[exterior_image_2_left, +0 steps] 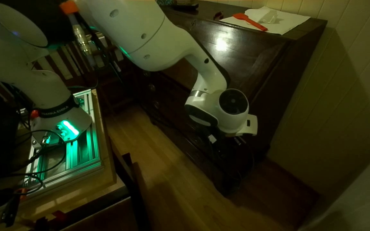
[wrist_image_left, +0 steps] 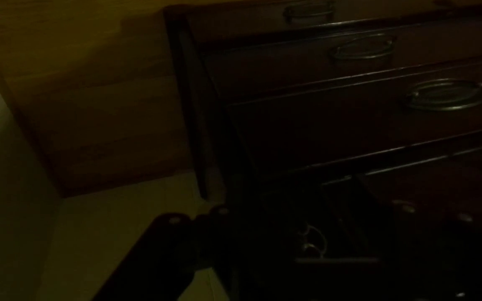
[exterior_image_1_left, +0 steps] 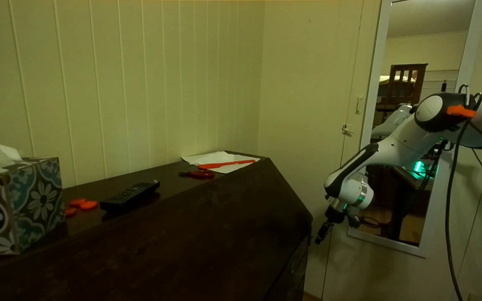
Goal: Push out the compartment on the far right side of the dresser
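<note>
Wrist view: my gripper (wrist_image_left: 295,194), jaws apart, dresser (wrist_image_left: 329,129) ahead; no compartment discernibly juts toward me, so I judge the push-out still undone.

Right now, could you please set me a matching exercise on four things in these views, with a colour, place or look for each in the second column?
Column one:
1. dresser
2. remote control
3. spatula
4. tissue box

Column two:
A. red, resting on white paper
B. flower-patterned
C. dark brown wood
D. black, beside orange discs

Pairs: 1-C; 2-D; 3-A; 4-B
</note>
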You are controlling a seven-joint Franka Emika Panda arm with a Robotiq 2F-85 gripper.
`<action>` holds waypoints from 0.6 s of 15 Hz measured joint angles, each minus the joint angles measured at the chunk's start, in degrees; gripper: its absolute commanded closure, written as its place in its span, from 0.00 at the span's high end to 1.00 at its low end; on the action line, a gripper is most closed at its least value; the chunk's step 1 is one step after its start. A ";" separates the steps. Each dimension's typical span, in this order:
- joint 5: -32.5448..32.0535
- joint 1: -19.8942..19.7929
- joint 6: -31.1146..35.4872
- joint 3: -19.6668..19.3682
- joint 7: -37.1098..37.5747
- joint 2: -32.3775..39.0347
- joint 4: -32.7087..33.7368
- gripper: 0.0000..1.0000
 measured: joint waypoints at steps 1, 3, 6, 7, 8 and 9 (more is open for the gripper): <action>0.18 -0.52 0.16 0.73 -0.38 0.00 -0.01 0.68; 0.82 -1.33 0.19 2.24 -0.84 0.00 -0.04 0.66; 1.61 -1.49 0.62 3.66 -1.11 0.03 -0.10 0.63; 1.72 -1.48 1.06 3.82 -1.15 0.04 -0.25 0.60; 1.82 -1.51 1.51 3.86 -1.16 0.05 -0.44 0.60; 1.85 -1.58 1.94 3.91 -1.16 0.05 -0.63 0.61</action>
